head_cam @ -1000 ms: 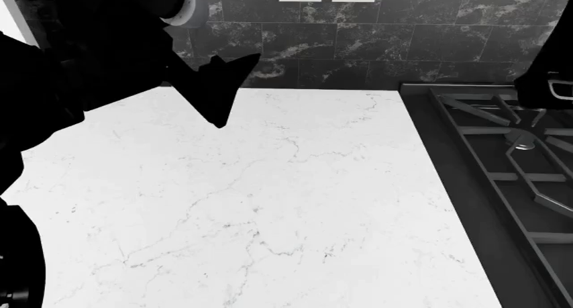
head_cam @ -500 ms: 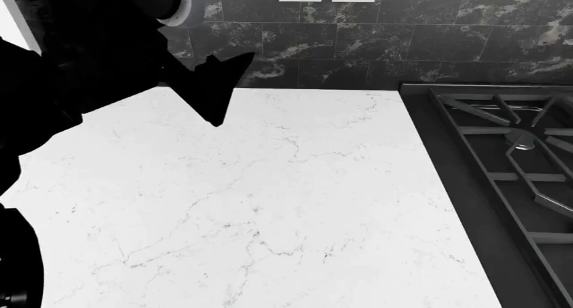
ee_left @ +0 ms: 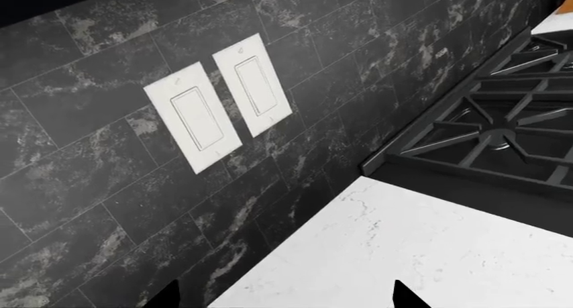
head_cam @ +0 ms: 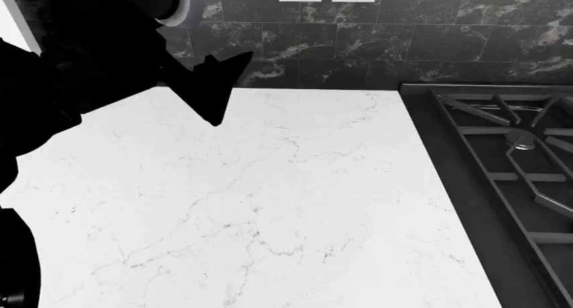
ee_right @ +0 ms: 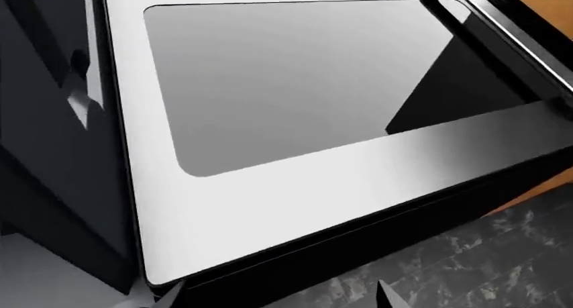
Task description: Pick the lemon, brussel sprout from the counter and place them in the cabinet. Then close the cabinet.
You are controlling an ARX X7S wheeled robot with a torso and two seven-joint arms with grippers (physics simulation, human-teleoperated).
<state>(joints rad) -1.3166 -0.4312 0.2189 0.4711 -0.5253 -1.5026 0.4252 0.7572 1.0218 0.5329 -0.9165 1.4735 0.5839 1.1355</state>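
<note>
Our left gripper (ee_left: 284, 296) shows only two dark fingertips spread apart with nothing between them, raised above the counter (head_cam: 296, 207) near the dark tiled wall (ee_left: 80, 187); our right gripper (ee_right: 273, 296) likewise seems spread and empty, though only its tips show. We count two wall switches (ee_left: 228, 100), one stove (head_cam: 510, 160), and one glass-fronted appliance door (ee_right: 313, 80); neither lemon nor sprout is in view.

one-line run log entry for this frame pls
counter: no lemon or brussel sprout in view | left gripper: raised near backsplash, jaws unclear | right gripper: faces microwave, open, empty | cabinet: partly in view
</note>
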